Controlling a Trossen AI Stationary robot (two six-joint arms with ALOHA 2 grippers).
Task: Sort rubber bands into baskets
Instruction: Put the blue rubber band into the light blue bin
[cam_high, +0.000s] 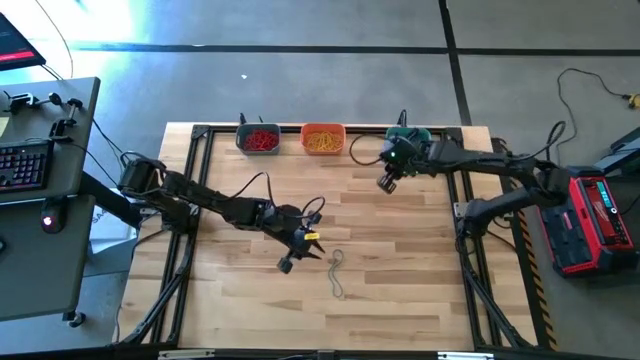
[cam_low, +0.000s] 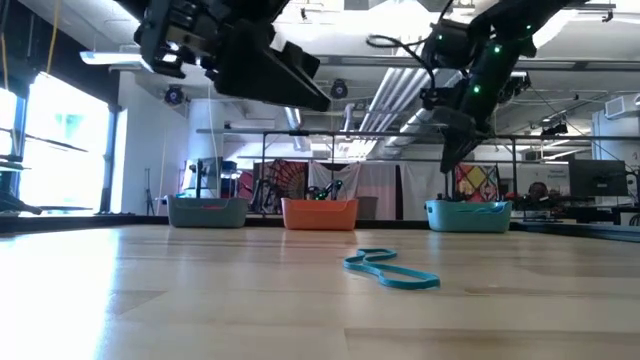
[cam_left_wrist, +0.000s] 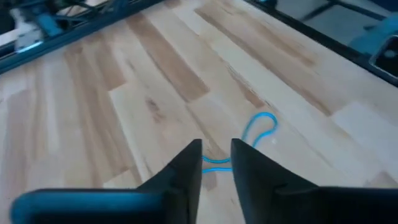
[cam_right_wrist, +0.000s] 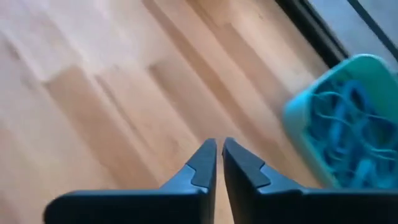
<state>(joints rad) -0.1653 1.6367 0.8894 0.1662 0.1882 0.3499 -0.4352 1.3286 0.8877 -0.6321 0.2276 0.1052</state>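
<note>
One blue rubber band (cam_high: 337, 272) lies flat and slack on the wooden table (cam_high: 420, 290), and it also shows in the low view (cam_low: 390, 270). My left gripper (cam_high: 288, 263) hovers just to its left, above the table, slightly open; the blue rubber band (cam_left_wrist: 261, 124) shows past my left gripper (cam_left_wrist: 216, 146). At the far edge stand three baskets: a grey-blue basket (cam_high: 258, 138) with red bands, an orange basket (cam_high: 323, 139) with yellow bands, and a teal basket (cam_right_wrist: 348, 124) with blue bands. My right gripper (cam_high: 385, 183) hangs shut in the air in front of the teal basket (cam_low: 467, 214).
A black metal frame (cam_high: 200, 200) runs around the tabletop, and black cables (cam_high: 365, 150) trail near the baskets. A desk with a keyboard (cam_high: 25, 165) stands on the left and a red device (cam_high: 600, 215) on the right. Bare wood lies around the band.
</note>
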